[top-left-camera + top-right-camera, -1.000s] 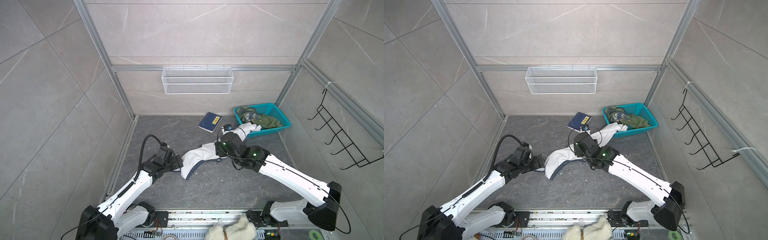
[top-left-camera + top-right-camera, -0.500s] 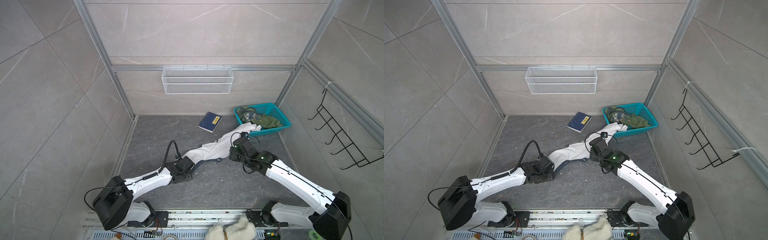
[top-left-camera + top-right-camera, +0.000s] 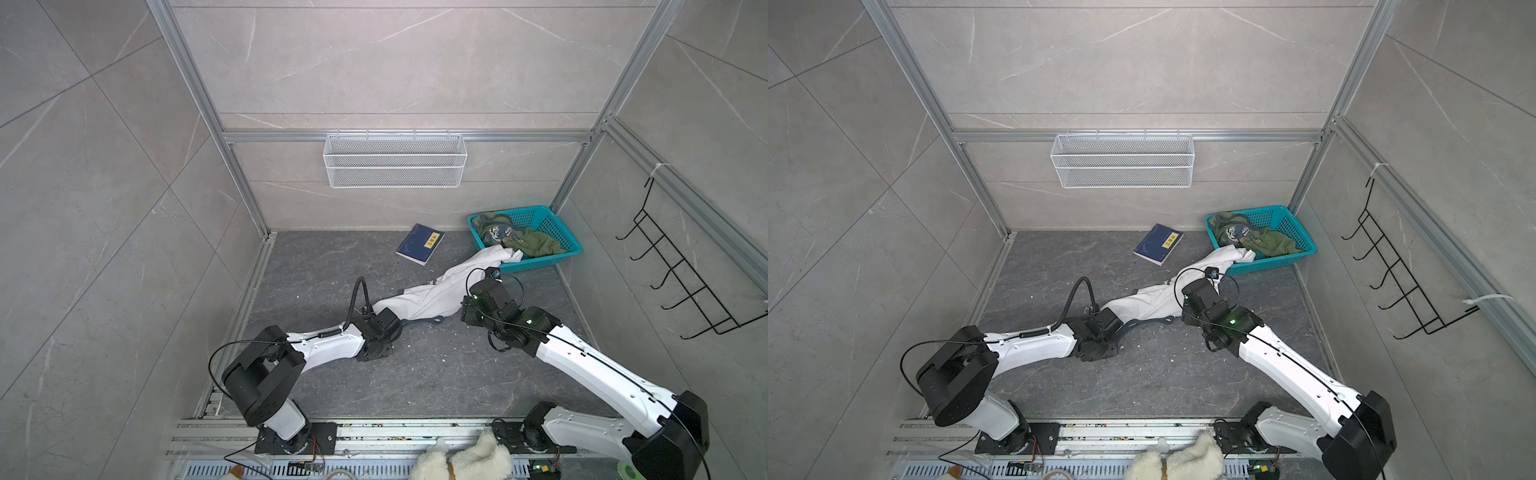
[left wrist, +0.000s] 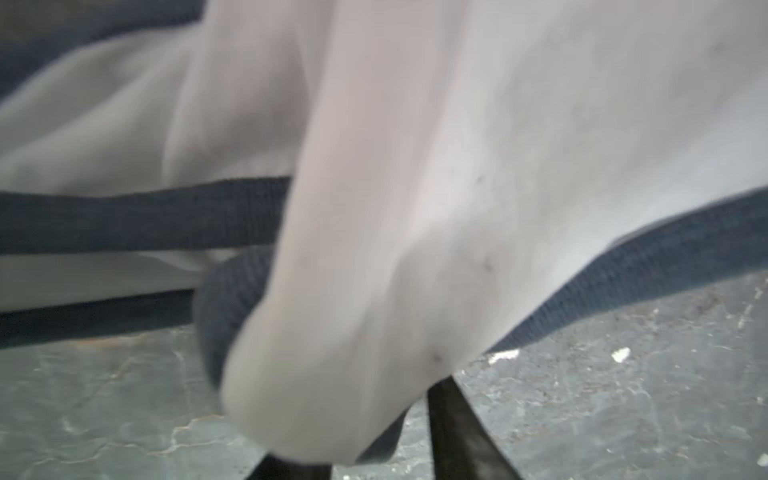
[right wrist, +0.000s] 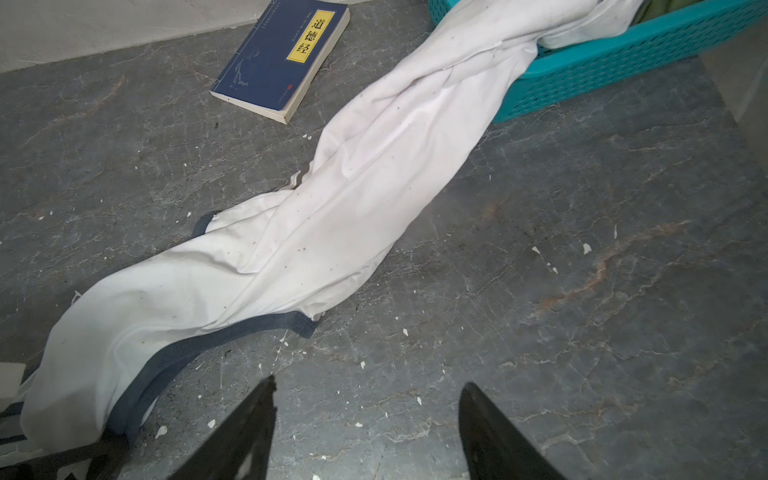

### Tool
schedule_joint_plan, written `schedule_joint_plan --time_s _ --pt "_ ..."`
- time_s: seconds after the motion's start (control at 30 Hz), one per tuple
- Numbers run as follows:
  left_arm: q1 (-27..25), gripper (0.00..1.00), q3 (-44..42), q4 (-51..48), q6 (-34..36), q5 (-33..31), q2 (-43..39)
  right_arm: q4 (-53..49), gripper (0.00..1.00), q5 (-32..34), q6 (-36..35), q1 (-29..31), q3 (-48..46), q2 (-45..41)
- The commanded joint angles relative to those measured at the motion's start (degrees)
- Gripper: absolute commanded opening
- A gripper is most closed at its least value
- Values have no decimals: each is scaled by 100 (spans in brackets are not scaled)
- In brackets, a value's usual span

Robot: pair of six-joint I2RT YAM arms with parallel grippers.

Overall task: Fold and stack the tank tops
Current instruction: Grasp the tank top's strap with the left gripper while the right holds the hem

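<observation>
Only right wrist view shows right pincer (image 5: 368, 382) spread, near white tank top (image 5: 291, 232).

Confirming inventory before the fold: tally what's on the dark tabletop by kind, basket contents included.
Tank tops: 2, the white tank top and the olive green tank top
Books: 1, the navy book
Baskets: 1, the teal basket
Total: 4

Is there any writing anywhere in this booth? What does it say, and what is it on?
"道德经": on the yellow label of the navy book, seen in the right wrist view.
Red stamp on that cover: too small to read.
Badge print on the olive green tank top in the basket: too small to read.
</observation>
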Motion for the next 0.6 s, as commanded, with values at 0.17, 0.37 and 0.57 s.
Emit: schedule_joint_plan --time_s 0.17,0.37,0.57 --pt "8 5 -214 -505 101 -731 -820 -265 72 406 182 -263 86 25" --pt "594 0 -770 -1311 362 -1754 -3112 -127 73 5 282 -688 88 80" --pt "1602 0 -1205 -1800 762 -1912 -4810 163 72 -384 547 -812 -87 339"
